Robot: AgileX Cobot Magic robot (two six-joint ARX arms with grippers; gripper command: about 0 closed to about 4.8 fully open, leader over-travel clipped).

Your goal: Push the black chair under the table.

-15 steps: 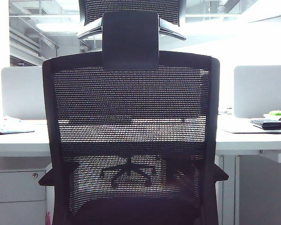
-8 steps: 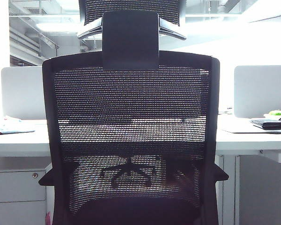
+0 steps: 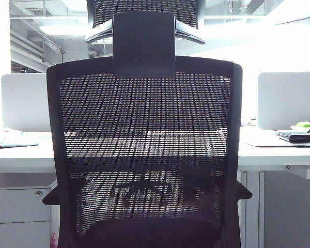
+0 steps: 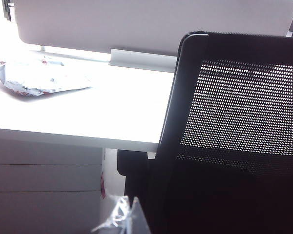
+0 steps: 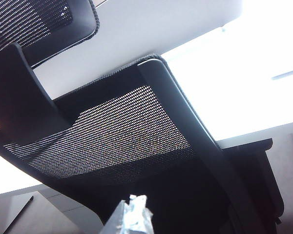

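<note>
The black chair (image 3: 144, 129) fills the middle of the exterior view with its mesh back toward the camera and its headrest bracket (image 3: 143, 44) on top. Behind it runs the white table (image 3: 20, 155), and the seat lies below the tabletop's front edge. Neither gripper shows in the exterior view. In the left wrist view only a pale tip of my left gripper (image 4: 129, 219) shows, close beside the chair's back frame (image 4: 171, 112) and below the table (image 4: 88, 112). My right gripper (image 5: 134, 217) shows as a pale tip against the dark lower back of the chair (image 5: 127, 131). Neither tip shows how the jaws stand.
A grey-white drawer cabinet (image 3: 15, 217) stands under the table at the left. Light grey divider panels (image 3: 26, 101) rise behind the tabletop. A crumpled bag (image 4: 34, 80) lies on the table's left part; a black case (image 3: 295, 137) and a green object (image 3: 306, 124) lie at the right.
</note>
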